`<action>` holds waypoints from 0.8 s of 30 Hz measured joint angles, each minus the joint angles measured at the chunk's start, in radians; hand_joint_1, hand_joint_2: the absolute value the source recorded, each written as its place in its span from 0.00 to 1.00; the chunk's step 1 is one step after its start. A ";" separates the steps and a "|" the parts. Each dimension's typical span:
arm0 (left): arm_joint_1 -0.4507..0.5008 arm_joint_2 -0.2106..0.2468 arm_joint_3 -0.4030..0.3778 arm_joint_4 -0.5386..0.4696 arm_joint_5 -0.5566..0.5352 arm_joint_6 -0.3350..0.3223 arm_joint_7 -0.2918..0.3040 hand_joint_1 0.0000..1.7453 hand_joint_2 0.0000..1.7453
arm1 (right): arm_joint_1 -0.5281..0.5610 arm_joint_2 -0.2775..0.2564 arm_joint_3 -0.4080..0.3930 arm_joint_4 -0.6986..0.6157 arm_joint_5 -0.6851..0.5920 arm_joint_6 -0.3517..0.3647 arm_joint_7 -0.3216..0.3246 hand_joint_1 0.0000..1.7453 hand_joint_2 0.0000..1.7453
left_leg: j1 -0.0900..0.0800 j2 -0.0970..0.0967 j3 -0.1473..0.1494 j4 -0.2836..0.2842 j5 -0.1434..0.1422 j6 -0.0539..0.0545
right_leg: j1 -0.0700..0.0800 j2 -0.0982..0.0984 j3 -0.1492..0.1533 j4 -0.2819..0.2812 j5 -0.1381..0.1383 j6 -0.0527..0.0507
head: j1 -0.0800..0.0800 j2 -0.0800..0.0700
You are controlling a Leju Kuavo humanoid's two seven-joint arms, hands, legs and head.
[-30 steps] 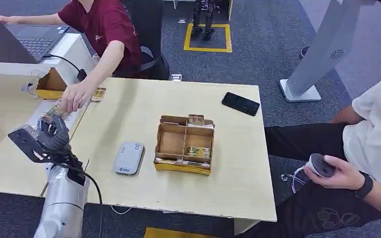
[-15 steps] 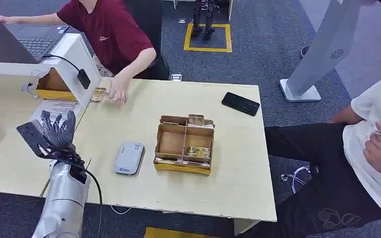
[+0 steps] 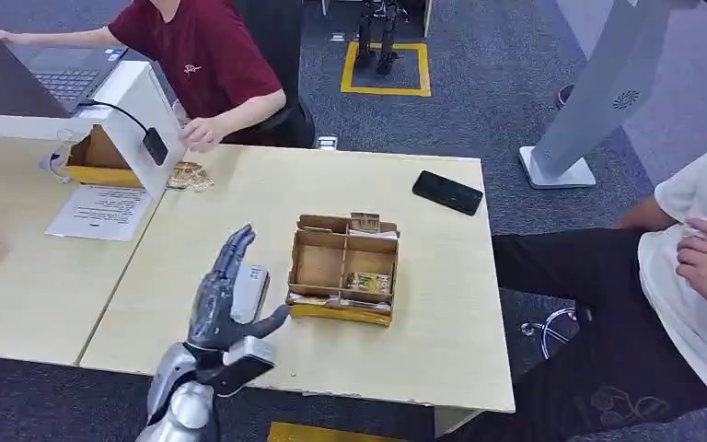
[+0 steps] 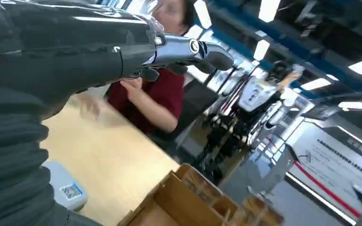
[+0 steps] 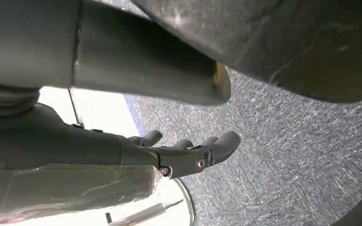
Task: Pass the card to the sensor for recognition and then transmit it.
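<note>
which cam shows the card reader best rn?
Head view: the grey card reader lies flat on the table left of the cardboard box, partly hidden by the left robot hand. Left wrist view catches only a corner. Right wrist view faces the floor.

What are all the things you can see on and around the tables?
Card box: one, brown cardboard, middle of table, cards inside.
Sensor: one, grey, beside the box, partly behind the left hand.
Phone: one, black, far right of table.
Loose cards: small pile, far left edge.
Paper sheet: one, white, left table.
Laptop: one, dark, far left.
People: two, one in red, one in white.
Left hand: open, over the sensor.
Right hand: open, hanging above carpet.
</note>
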 joint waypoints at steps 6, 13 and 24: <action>0.025 0.009 -0.238 0.038 -0.268 0.211 0.157 0.00 1.00 | -0.002 0.002 0.000 0.000 -0.012 -0.010 0.005 0.00 0.00 | 0.000 0.000 0.000 0.000 0.000 0.000 | 0.000 -0.001 0.000 0.000 0.000 0.000 | 0.000 0.000; 0.015 0.019 -0.332 0.100 -0.443 0.235 0.272 0.00 1.00 | -0.003 0.002 0.000 0.000 -0.020 -0.013 0.005 0.00 0.00 | 0.000 0.000 0.000 0.000 0.000 0.000 | 0.000 -0.001 0.000 0.000 0.000 0.000 | 0.000 0.000; -0.160 0.088 -0.513 0.253 -0.522 0.236 0.694 0.00 1.00 | -0.007 0.003 0.023 -0.001 -0.032 -0.013 0.015 0.00 0.00 | 0.000 0.000 0.000 0.000 0.002 0.000 | 0.000 -0.001 0.000 0.001 0.001 0.001 | 0.000 0.000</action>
